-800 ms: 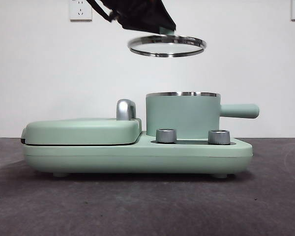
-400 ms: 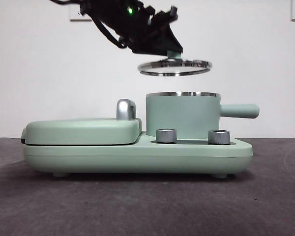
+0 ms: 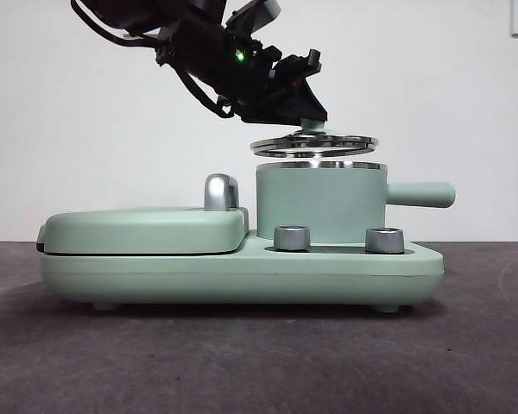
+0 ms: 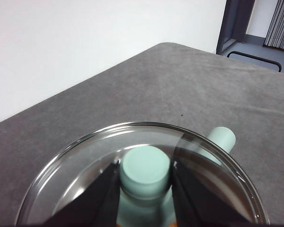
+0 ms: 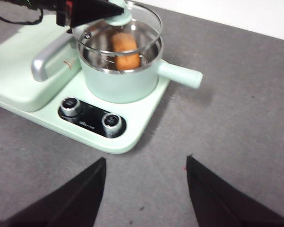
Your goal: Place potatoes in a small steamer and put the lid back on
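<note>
My left gripper [image 3: 306,121] is shut on the mint-green knob [image 4: 145,171] of the clear glass lid [image 3: 314,145] and holds it slightly tilted just above the steel rim of the small steamer [image 3: 319,205]. In the right wrist view the lid [image 5: 132,23] hovers over the steamer [image 5: 120,78], and the orange-brown potato [image 5: 125,49] lies inside the pot. The steamer's stubby handle [image 3: 421,194] points right. My right gripper [image 5: 146,189] is open and empty, held back above the table in front of the appliance.
The steamer stands on a mint-green appliance base [image 3: 242,272] with two steel dials [image 3: 292,238]. A flat hinged griddle [image 3: 142,231] with a chrome handle [image 3: 221,191] takes up its left half. Grey table lies in front and to the right.
My left gripper has lowered the lid from high above the steamer to just over its rim and shifted it slightly right. More of the arm has come into view.
</note>
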Robot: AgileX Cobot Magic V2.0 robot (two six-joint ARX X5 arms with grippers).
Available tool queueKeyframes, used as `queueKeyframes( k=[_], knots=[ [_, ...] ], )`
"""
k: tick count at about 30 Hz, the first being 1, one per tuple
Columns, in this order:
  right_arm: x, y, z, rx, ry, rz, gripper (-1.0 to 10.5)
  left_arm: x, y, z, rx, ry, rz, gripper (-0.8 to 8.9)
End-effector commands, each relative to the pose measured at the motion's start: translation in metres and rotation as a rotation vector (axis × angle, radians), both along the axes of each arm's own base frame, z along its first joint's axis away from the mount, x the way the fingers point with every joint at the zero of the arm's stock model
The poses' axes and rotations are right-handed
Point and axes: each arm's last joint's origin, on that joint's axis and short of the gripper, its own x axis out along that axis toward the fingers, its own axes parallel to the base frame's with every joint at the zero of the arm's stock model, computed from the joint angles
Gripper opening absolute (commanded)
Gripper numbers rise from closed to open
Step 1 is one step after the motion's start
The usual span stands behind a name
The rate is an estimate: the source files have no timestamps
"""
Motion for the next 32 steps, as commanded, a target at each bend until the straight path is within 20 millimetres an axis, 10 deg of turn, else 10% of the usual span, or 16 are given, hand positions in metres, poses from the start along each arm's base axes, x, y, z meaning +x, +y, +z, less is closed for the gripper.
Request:
queueKeyframes(
  k=[1,32],
  knots=[
    [0.0,0.0,0.002,0.007,-0.005,-0.009,2.6,0.001,-0.007,0.007,-0.042,-0.042,-0.022,0.09],
    [-0.001,0.0,0.0,-0.002,0.016,-0.011,2.6,0.002,-0.016,-0.014,0.053,-0.017,-0.028,0.09]
  ],
)
